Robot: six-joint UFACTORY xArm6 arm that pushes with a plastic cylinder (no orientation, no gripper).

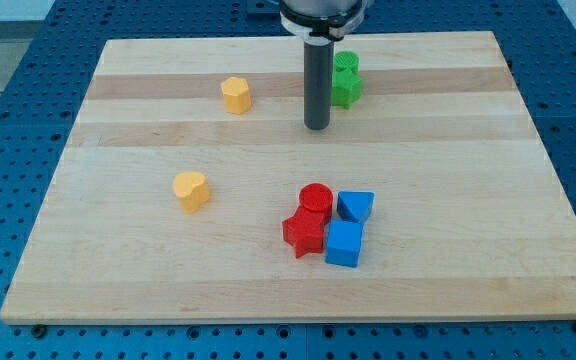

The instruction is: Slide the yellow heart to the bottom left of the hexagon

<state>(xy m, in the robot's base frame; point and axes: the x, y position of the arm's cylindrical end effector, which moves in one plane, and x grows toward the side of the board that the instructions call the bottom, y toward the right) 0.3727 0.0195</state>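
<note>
Risk: my tip (316, 126), a dark cylindrical rod, sits far from the yellow heart (191, 190); an off-centre push veers it past the yellow hexagon (236, 95).

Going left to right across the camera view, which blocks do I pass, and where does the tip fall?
Yellow heart → yellow hexagon → red star → my tip. The red cylinder, green block and two blue blocks follow, but overlap too much to order.
</note>
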